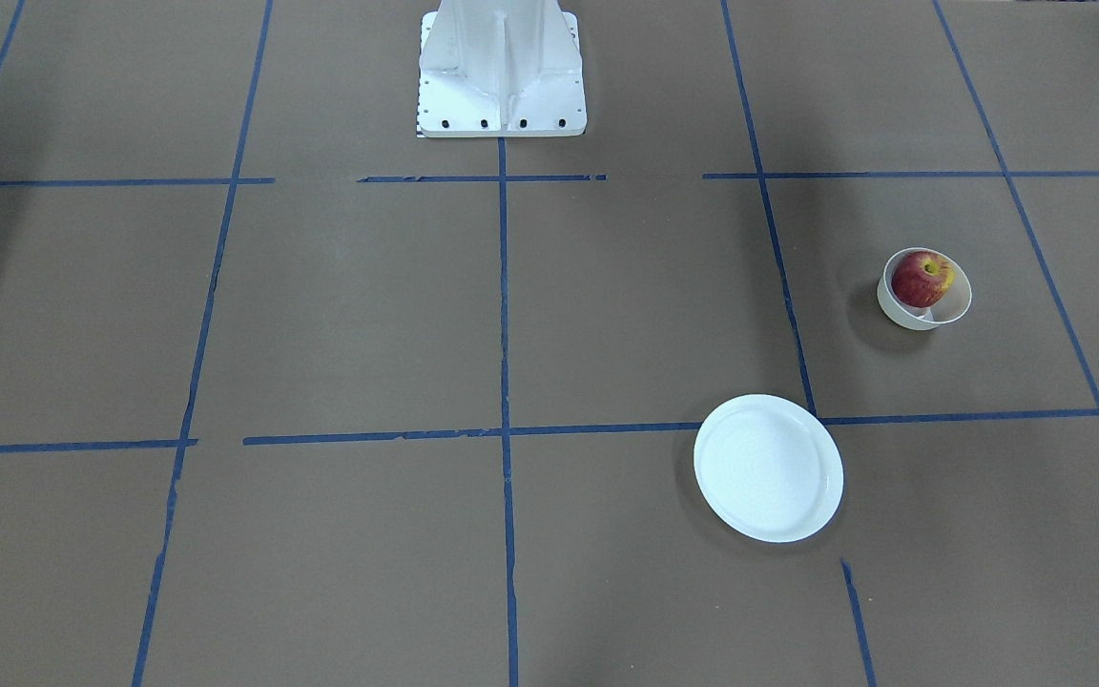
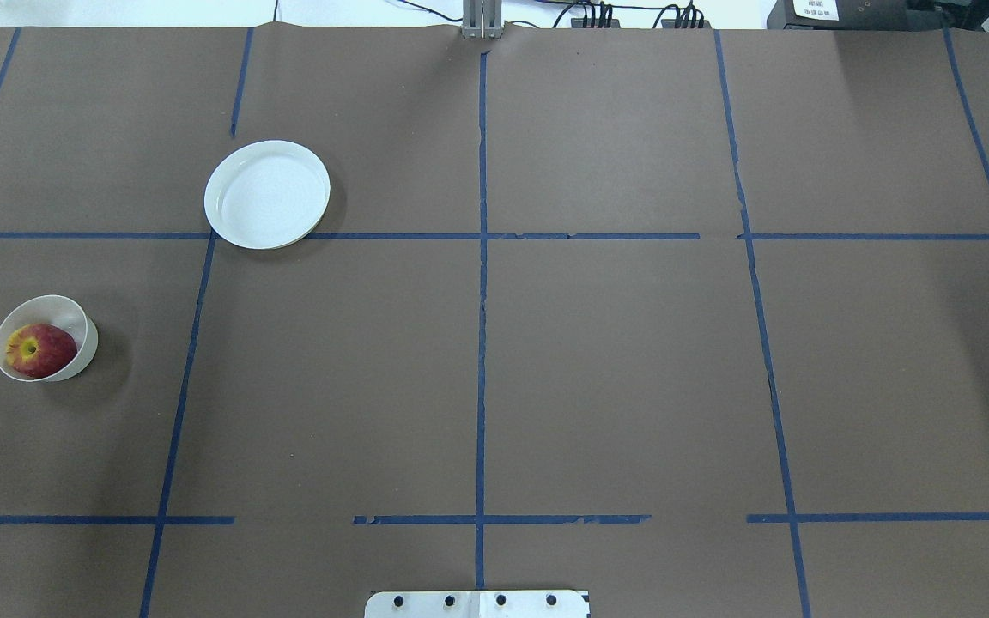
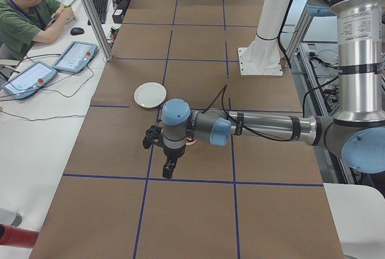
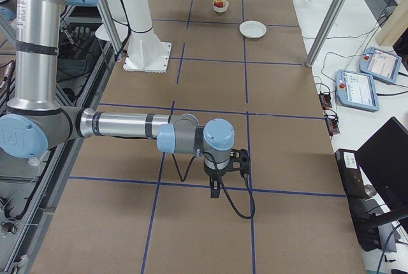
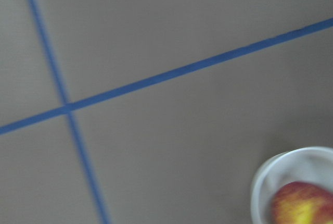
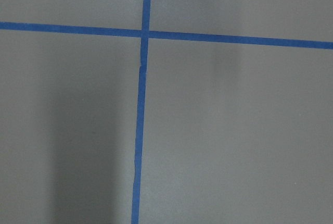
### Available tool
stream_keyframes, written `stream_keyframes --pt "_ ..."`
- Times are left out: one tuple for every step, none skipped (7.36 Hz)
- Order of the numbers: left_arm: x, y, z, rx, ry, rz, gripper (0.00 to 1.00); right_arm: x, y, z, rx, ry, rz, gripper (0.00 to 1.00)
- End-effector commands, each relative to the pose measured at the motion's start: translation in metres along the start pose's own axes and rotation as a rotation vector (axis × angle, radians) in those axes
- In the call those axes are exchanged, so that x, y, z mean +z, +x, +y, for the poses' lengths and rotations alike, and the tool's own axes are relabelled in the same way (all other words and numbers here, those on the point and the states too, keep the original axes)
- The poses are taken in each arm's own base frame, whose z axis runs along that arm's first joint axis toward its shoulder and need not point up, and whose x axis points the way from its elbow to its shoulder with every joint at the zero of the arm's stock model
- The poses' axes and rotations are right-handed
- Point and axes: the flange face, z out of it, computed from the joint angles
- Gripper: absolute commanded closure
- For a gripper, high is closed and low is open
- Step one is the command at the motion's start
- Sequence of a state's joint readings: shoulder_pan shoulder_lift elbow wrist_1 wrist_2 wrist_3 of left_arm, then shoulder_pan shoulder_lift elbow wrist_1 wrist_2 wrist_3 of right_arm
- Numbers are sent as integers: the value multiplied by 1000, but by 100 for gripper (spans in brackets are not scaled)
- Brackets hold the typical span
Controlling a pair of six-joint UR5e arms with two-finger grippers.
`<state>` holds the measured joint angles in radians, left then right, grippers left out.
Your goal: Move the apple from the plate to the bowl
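The red apple (image 1: pixel 922 278) with a yellow patch lies inside the small off-white bowl (image 1: pixel 926 312) on the robot's left side of the table. It shows the same way from overhead, apple (image 2: pixel 41 350) in bowl (image 2: pixel 75 319), and in the left wrist view, apple (image 5: pixel 302 206) in bowl (image 5: pixel 278 174). The white plate (image 1: pixel 767 468) (image 2: pixel 267 194) stands empty, apart from the bowl. My left gripper (image 3: pixel 170 168) hangs above the table close to the bowl. My right gripper (image 4: pixel 217 188) hangs over the right side, away from all of them. I cannot tell whether either is open or shut.
The white robot base (image 1: pixel 502 76) stands at the table's robot-side edge. Blue tape lines (image 2: pixel 482 257) cross the brown paper cover. An operator (image 3: pixel 27 6) sits at a side desk with control pendants (image 3: pixel 75 57). A metal post (image 3: pixel 90 12) stands at the table's edge.
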<state>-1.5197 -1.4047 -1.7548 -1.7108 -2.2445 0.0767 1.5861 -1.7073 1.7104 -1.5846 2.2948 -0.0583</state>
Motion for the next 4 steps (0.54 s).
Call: stream_keyframes --pt "7 -22 39 -74 -24 59 0 0 0 0 0 0 0 0" --pt "7 -22 40 -78 -25 59 0 0 0 0 0 0 0 0" --pt "7 -22 39 -76 -23 59 0 0 0 0 0 0 0 0" --pt "4 -20 43 -68 -18 46 0 0 0 0 0 0 0 0"
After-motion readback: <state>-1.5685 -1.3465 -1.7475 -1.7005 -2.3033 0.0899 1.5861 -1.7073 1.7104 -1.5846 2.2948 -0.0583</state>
